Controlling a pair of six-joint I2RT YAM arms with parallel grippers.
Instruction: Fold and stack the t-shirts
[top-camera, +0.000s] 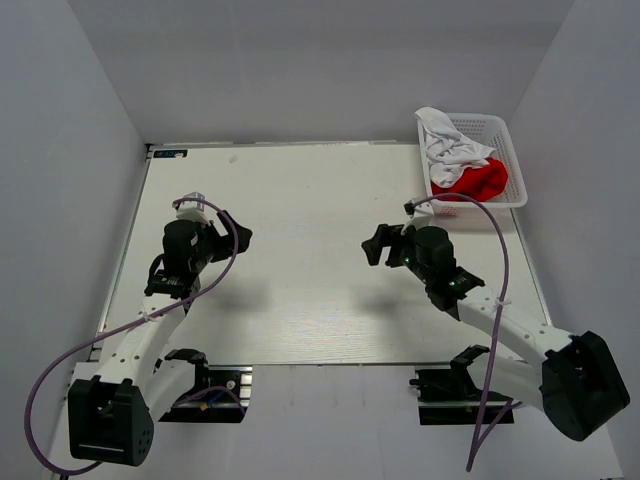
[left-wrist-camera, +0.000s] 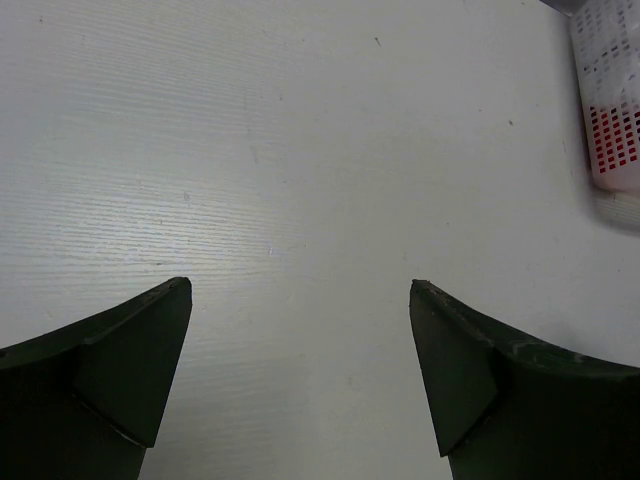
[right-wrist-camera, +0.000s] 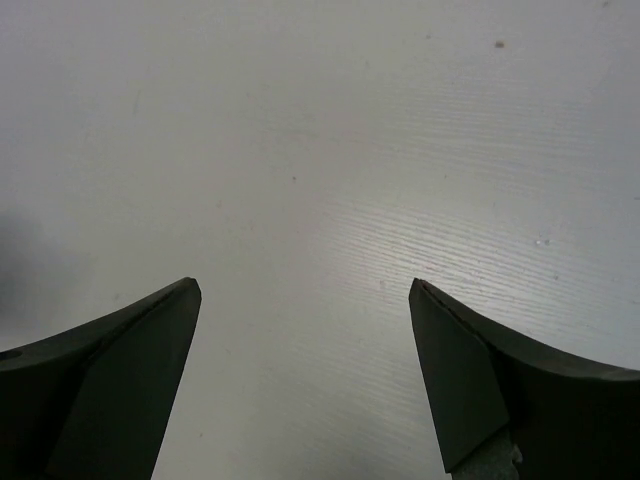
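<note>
1 wht tee (top-camera: 446, 146), 1 red tee (top-camera: 482, 180), 1 basket (top-camera: 497, 130)

A: Where is the white shirt (top-camera: 447, 143) found?
B: Upper right of the top view, crumpled in a basket (top-camera: 513, 150), spilling over its rim.
A: And the red shirt (top-camera: 482, 181)?
B: Bunched just below it in the same basket, touching it.

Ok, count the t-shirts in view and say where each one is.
2. The white t-shirt is bunched at the far end of the basket, draping over its left rim; the red t-shirt is crumpled against it at the near end. Others could lie hidden underneath.
</note>
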